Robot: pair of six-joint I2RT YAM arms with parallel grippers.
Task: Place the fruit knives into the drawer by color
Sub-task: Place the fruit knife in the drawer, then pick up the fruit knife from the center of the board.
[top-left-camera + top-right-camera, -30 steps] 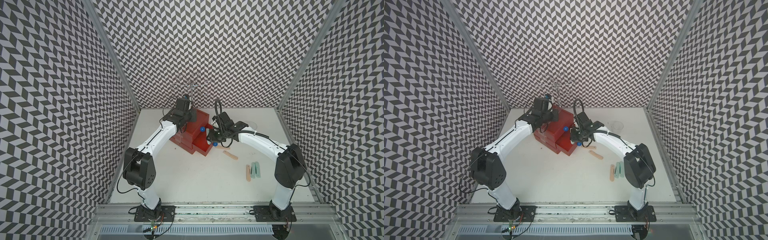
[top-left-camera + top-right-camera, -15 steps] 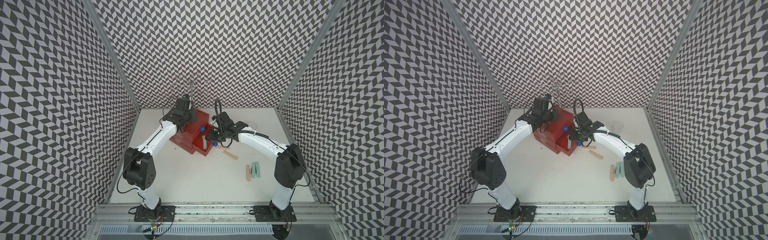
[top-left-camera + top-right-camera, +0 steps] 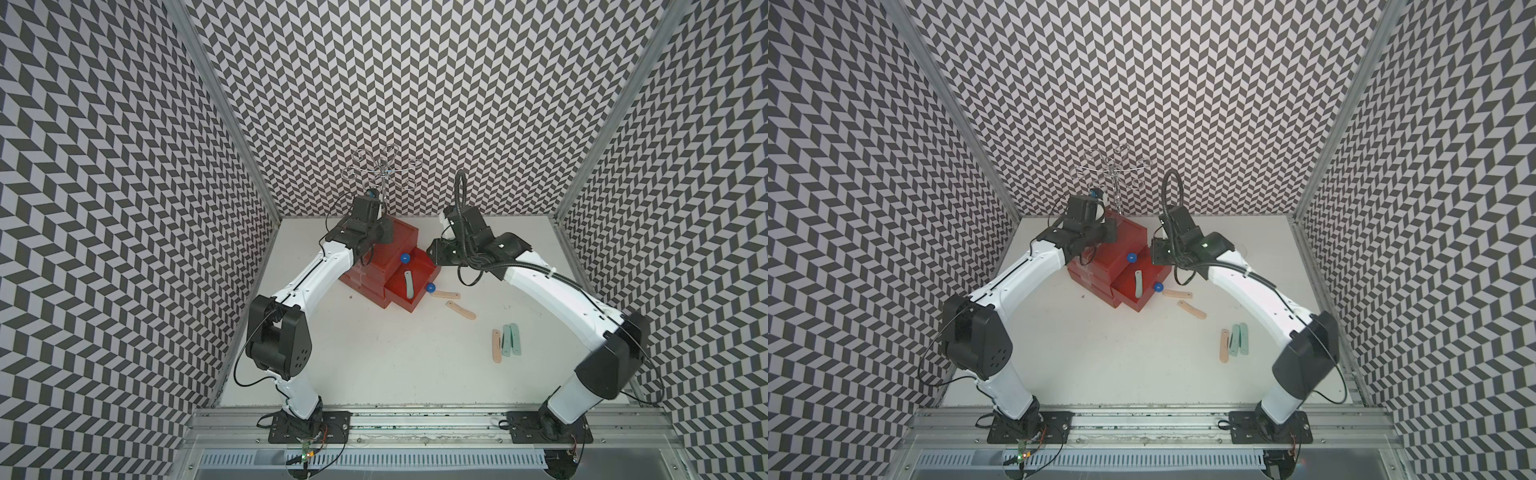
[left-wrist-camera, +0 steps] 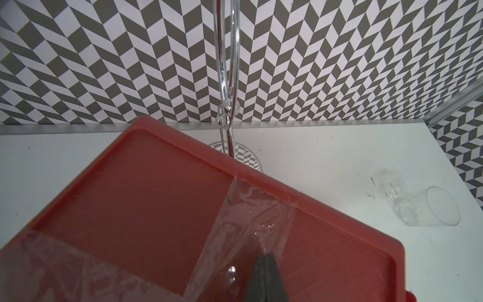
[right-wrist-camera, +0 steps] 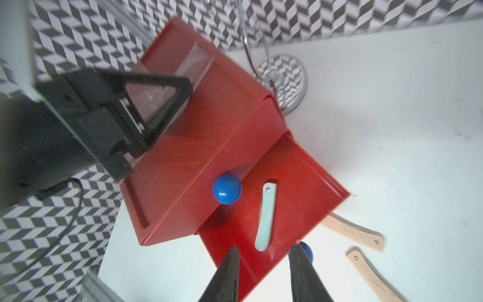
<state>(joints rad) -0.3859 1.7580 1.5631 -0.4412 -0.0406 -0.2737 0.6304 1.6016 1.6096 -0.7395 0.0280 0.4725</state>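
Pale teal plastic fruit knife (image 5: 266, 217) dropped, now lying in pulled-out drawer (image 5: 313, 177) of red plastic cabinet (image 5: 209, 109). Right gripper (image 5: 264, 252) parting, empty. Left gripper (image 4: 265, 258) shut, pressing on cabinet top. Two peach-pink plastic knives (image 5: 352, 232) lying lower right of frame, nearer right gripper, long axes slanting down-right.

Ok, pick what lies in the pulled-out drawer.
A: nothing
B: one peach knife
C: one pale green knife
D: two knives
C: a single pale green knife lies flat on the floor of the open drawer, while the peach knives lie outside it.
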